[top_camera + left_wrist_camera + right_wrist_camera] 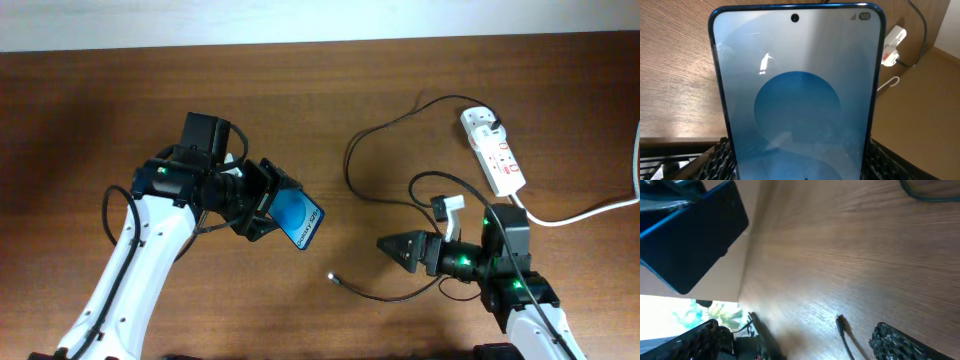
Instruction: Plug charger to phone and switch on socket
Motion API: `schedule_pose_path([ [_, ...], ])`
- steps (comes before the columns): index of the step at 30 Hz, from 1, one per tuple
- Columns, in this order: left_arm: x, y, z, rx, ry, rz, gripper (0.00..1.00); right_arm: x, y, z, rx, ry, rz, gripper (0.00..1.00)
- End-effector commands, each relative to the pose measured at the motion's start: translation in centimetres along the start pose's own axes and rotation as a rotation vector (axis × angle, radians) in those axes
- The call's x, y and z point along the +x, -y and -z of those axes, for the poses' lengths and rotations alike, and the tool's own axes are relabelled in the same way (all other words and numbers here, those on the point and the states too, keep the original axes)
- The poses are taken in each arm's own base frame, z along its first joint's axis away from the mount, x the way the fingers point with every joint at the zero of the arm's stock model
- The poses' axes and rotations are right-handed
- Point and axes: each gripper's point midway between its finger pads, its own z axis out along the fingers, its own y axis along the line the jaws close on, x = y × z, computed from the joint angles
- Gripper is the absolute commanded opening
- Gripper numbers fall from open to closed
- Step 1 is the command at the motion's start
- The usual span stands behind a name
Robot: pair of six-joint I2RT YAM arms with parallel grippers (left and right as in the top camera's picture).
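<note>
Clamping the phone tilted above the counter at mid-frame, the left end effector apparently presents its port to the right end effector, spread and empty near the charger tip at lower centre.

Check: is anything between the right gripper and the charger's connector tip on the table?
Nothing visible. Only bare table lies between the open right gripper and the charger's connector tip. The phone, held in the left gripper, sits clear of that path.
</note>
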Motion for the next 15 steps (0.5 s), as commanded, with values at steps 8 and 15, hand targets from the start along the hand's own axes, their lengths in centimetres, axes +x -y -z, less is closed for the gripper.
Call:
schedule_pose_path([
  [8, 0.6, 1.2, 1.2, 0.05, -0.004, -0.04, 0.22, -4.8, 0.3, 1.9, 0.263, 0.096, -0.017, 0.98],
  [15, -0.3, 0.8, 1.2, 0.026, 0.047, -0.037, 0.24, -2.2, -5.3, -3.7, 0.189, 0.037, 0.142, 0.99],
])
